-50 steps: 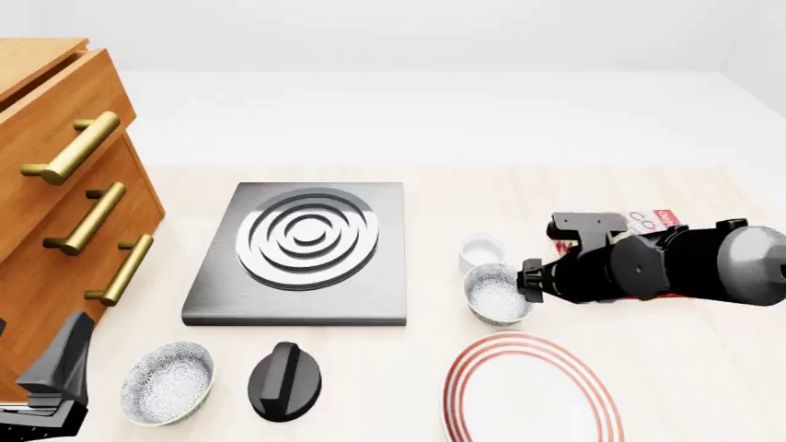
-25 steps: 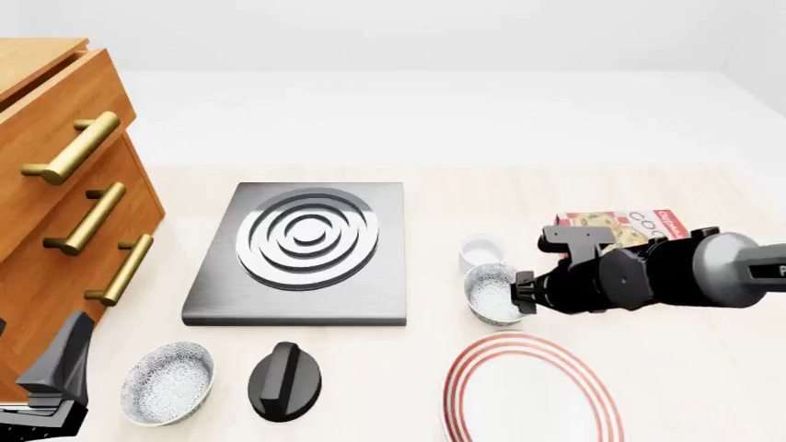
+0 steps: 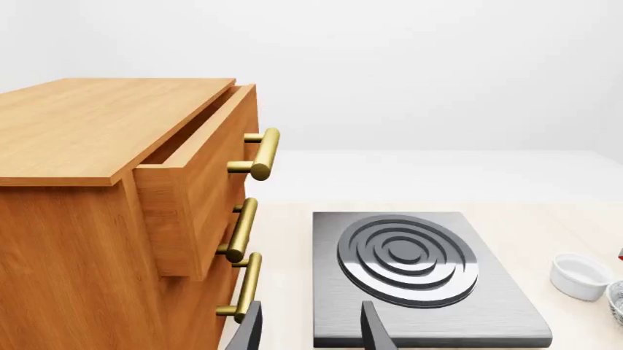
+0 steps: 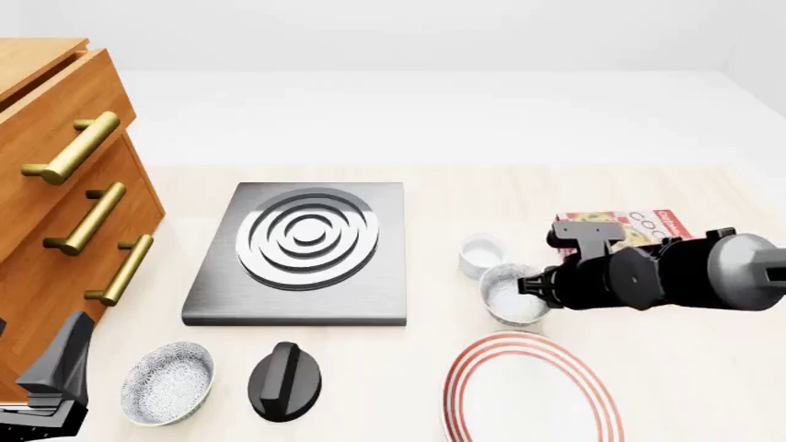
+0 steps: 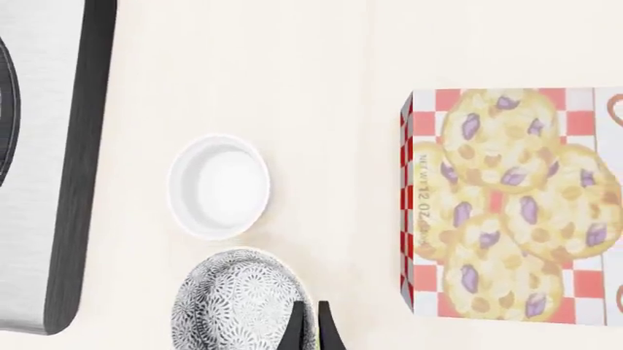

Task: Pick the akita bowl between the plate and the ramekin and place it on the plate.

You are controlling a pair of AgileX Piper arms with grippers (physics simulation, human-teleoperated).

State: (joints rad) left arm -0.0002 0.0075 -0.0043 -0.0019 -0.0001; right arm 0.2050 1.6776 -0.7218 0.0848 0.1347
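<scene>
Right gripper (image 5: 309, 328): fingers nearly together, pinching the rim of the bowl (image 4: 514, 293), which lies between the ramekin (image 4: 483, 252) at its 11 o'clock and the plate (image 4: 531, 391) at its 6 o'clock. Left gripper (image 3: 309, 328): fingers apart, holding nothing, near the worktop (image 4: 687, 368) edge

Right arm (image 4: 687, 273) glossy black and grey (rounded housings); left gripper (image 4: 50, 387) black

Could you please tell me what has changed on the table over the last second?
The right gripper closed on the rim of the akita bowl and lifted it slightly, shifting it right. The ramekin, plate, cookie box, second bowl and left gripper stayed put.
</scene>
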